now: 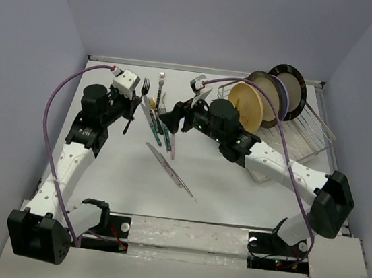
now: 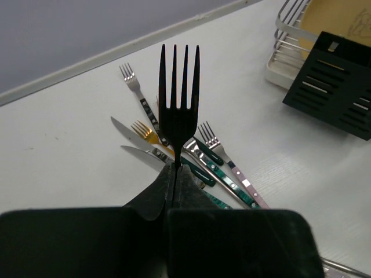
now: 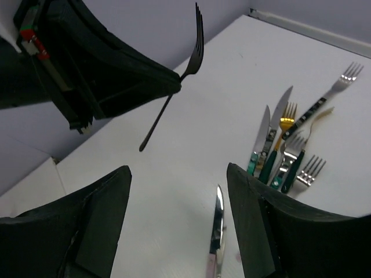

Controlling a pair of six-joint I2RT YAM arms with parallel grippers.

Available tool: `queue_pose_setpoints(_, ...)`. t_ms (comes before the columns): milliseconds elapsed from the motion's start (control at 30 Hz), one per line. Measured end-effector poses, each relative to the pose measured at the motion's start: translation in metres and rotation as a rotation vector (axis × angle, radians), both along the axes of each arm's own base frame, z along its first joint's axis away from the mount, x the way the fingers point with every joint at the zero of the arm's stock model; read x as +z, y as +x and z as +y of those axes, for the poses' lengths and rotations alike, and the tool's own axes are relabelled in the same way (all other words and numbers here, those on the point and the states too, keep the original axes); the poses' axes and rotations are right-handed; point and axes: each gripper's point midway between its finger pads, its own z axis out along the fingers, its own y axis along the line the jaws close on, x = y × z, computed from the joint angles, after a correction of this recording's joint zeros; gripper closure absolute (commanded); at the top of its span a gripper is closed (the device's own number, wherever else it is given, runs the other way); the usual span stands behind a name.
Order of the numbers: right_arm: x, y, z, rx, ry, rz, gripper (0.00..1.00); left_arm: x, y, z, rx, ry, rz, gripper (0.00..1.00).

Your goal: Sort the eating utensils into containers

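Left gripper [image 2: 175, 169] pinches black fork [image 2: 179, 110]; right gripper [image 3: 177, 174] spread wide

Colours on the white table [image 2: 58, 162]
The raised fork [image 2: 178, 110] is matte black. The others are a gold fork [image 2: 142, 131], silver knives [image 2: 136, 152], dark green handles [image 2: 211, 155] and a pinkish handle [image 2: 246, 184] with pale squares. The slotted caddy [image 2: 339, 87] is black and the plates [image 1: 248, 104] are tan and cream.
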Motion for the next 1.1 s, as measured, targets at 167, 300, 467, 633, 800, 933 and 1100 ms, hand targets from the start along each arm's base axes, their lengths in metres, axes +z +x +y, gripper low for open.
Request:
queue_pose_setpoints(167,0.01,0.016,0.029,0.012,0.102,0.002,0.31,0.02,-0.012,-0.009,-0.042,-0.024,-0.053,1.0)
queue_pose_setpoints(300,0.003,0.032,0.044,-0.003,0.169,0.047,0.37,0.018,-0.014,-0.013,-0.058,-0.031,-0.04,1.0)
queue_pose_setpoints(467,-0.004,0.043,0.051,-0.014,0.218,0.089,0.4,0.017,-0.015,-0.015,-0.064,-0.036,-0.037,1.0)
queue_pose_setpoints(633,0.0,0.052,0.064,-0.002,0.276,0.109,0.45,0.017,-0.016,-0.018,-0.074,-0.043,-0.033,1.0)
queue_pose_setpoints(800,-0.001,0.057,0.074,0.01,0.312,0.126,0.49,0.017,-0.016,-0.018,-0.072,-0.044,-0.031,1.0)
queue_pose_setpoints(933,-0.005,0.065,0.081,0.007,0.329,0.143,0.6,0.016,-0.018,-0.022,-0.086,-0.046,-0.027,1.0)
queue_pose_setpoints(1100,-0.014,0.073,0.096,0.032,0.333,0.157,0.81,0.006,-0.021,-0.025,-0.106,-0.048,-0.007,1.0)
